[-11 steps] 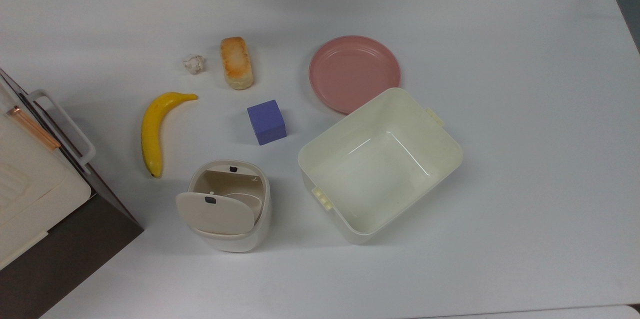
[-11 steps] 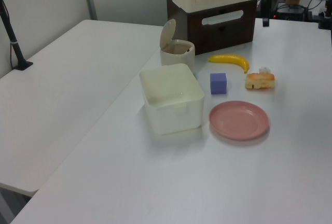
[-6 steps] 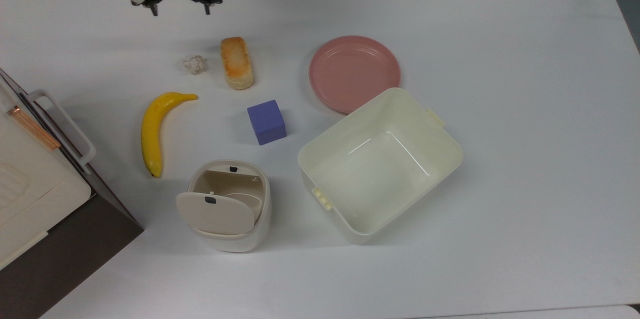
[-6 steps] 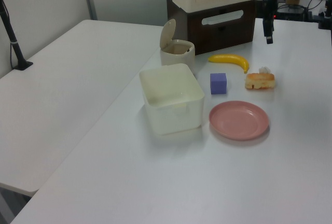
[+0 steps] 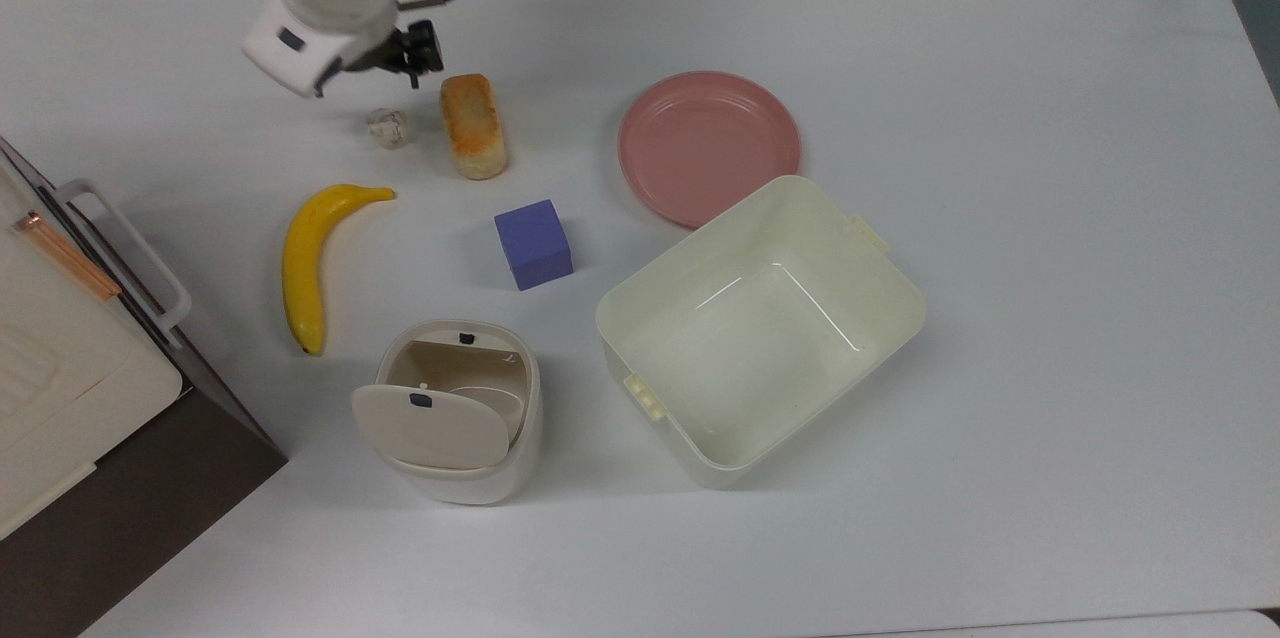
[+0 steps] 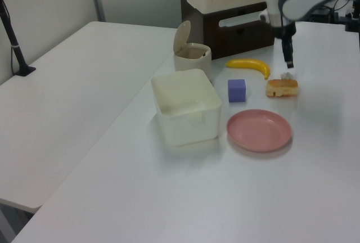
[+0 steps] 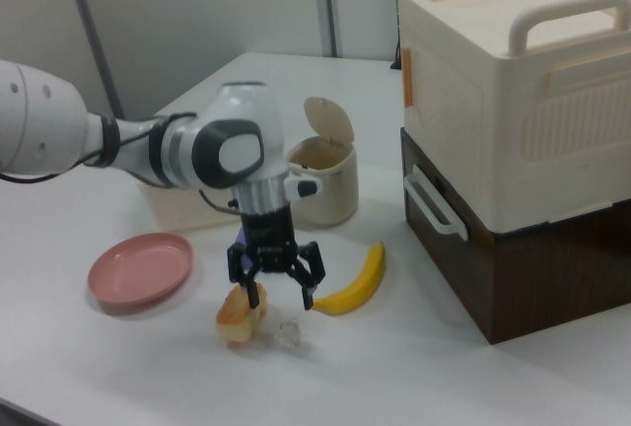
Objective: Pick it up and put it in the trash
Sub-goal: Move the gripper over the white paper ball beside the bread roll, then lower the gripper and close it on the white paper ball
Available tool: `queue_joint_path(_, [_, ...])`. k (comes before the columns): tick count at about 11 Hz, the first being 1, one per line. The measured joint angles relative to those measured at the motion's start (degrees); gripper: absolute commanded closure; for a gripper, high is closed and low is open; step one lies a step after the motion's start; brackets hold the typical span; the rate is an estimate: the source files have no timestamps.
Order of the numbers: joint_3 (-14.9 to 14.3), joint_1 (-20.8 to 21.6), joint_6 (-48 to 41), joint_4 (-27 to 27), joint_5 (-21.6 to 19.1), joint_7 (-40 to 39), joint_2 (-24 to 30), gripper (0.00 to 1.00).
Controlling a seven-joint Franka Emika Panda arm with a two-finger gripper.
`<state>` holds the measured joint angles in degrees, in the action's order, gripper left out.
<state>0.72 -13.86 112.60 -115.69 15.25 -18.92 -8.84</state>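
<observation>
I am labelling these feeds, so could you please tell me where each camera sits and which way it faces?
Top view: overhead, looking straight down on the table; arm and claw enter from the top edge.
Left view: raised, past the plate side, facing the stacked boxes; the claw hangs above the paper ball.
Right view: low, near the table edge, facing the open claw.
All three share the banana and trash bin.
</observation>
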Motion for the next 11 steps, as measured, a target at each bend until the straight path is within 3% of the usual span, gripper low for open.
queue_joint_path(4, [0.0,1.7,2.1,-1.1,2.6,0.3,-3.0,0.00])
queue_joint_path(11, [-0.1,-0.4,3.8,-1.2,4.7,0.2,-4.2,0.03])
